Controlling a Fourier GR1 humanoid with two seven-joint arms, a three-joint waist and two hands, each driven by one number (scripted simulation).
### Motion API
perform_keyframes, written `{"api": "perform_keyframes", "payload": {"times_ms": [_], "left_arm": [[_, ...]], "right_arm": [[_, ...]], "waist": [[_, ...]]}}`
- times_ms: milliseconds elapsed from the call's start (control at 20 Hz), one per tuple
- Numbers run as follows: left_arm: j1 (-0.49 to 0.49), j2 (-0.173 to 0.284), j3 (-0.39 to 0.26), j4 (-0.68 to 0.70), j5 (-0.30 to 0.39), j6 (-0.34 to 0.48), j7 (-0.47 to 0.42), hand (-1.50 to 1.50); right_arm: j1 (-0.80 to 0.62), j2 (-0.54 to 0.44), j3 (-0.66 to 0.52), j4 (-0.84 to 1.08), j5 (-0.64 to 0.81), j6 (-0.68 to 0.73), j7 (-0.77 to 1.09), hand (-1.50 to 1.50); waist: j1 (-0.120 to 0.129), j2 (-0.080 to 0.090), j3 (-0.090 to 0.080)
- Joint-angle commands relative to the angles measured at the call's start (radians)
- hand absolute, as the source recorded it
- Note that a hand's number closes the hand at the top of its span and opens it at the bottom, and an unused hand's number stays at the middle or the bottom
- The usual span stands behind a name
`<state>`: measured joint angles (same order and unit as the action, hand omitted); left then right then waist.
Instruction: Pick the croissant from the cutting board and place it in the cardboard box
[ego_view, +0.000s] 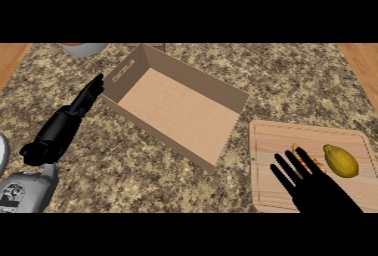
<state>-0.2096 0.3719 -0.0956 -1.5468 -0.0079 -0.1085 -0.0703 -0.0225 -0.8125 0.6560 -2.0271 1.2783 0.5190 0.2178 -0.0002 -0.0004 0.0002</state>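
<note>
Right hand (321, 192) fingers (295, 167) spread over croissant (297, 149) — contact unclear.

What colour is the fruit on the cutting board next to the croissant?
Yellow: the lemon-like fruit shows best in the head view.

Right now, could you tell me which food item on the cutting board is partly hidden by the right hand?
The croissant: the right hand covers most of it, while the lemon lies uncovered beside it.
</note>
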Motion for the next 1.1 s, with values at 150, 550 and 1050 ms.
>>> {"api": "perform_keyframes", "payload": {"times_ms": [150, 550, 1050], "left_arm": [[0.086, -0.019, -0.001, -0.092, -0.034, -0.024, 0.010, 0.00], [0.015, -0.041, 0.060, -0.034, -0.030, -0.068, 0.016, 0.00], [-0.026, -0.104, 0.061, 0.023, -0.097, -0.072, 0.018, 0.00]], "right_arm": [[0.003, 0.036, -0.036, 0.173, 0.102, -0.099, -0.062, -1.50], [0.011, 0.072, -0.098, 0.288, 0.137, -0.193, -0.186, -1.50], [-0.040, 0.216, -0.128, 0.398, 0.266, -0.158, -0.181, -1.50]], "waist": [[0.005, -0.001, 0.000], [0.000, 0.000, 0.000], [0.000, 0.001, 0.000]]}}
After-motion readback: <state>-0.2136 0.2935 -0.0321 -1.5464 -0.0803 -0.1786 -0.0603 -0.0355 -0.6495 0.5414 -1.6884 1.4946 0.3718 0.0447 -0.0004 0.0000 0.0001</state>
